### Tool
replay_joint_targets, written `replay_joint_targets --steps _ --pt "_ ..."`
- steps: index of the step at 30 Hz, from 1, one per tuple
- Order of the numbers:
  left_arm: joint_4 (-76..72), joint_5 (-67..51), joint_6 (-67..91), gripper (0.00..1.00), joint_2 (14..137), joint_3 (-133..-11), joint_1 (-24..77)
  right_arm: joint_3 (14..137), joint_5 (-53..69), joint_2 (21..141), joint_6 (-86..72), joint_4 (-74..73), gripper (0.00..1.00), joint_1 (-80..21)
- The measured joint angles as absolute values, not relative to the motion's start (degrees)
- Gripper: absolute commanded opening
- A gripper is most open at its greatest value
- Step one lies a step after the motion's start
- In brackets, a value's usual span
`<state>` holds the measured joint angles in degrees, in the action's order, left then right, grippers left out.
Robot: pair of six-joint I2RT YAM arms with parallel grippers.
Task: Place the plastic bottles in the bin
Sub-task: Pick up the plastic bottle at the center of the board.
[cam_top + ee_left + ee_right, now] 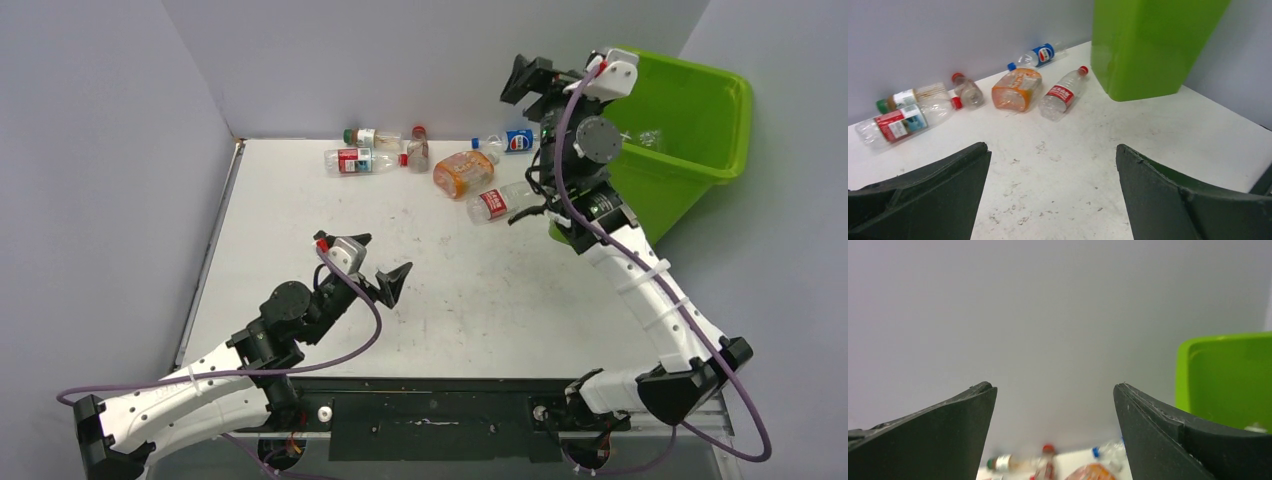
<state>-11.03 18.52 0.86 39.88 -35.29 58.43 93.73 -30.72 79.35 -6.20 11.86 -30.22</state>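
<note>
- Bottles lie on their sides in a loose row by the back wall; I count six on the table; none is in a claw.
- Green bin stands at the far right corner, close to the row, so a carry looks short.
- Right claw is up high by the bin's rim, spread wide and empty; a good drop spot, I think.
- Left claw hangs well above the middle, wide and empty, facing the bottles; ready to reach, I guess.
- Right arm hides one end of the red-label bottle and part of the bin's side; a clear shape inside may be a bottle; I cannot tell.
</note>
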Motion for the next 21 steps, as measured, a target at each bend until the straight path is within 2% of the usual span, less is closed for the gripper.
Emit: replay_joint_targets --steps 6,13,21 --pt "-10.4 28.7 1.0 0.96 40.1 -35.3 58.8 76.3 -23.6 73.7 -15.3 9.0 0.91 -34.2" --pt "-10.5 32.2 0.5 0.96 40.8 -34.7 59.0 59.2 -23.5 82.2 -31.0 5.8 0.9 -34.6" --pt "-10.5 34.4 -1.3 0.96 41.2 -34.0 59.4 50.0 -28.0 85.5 -55.9 9.6 0.9 -32.4"
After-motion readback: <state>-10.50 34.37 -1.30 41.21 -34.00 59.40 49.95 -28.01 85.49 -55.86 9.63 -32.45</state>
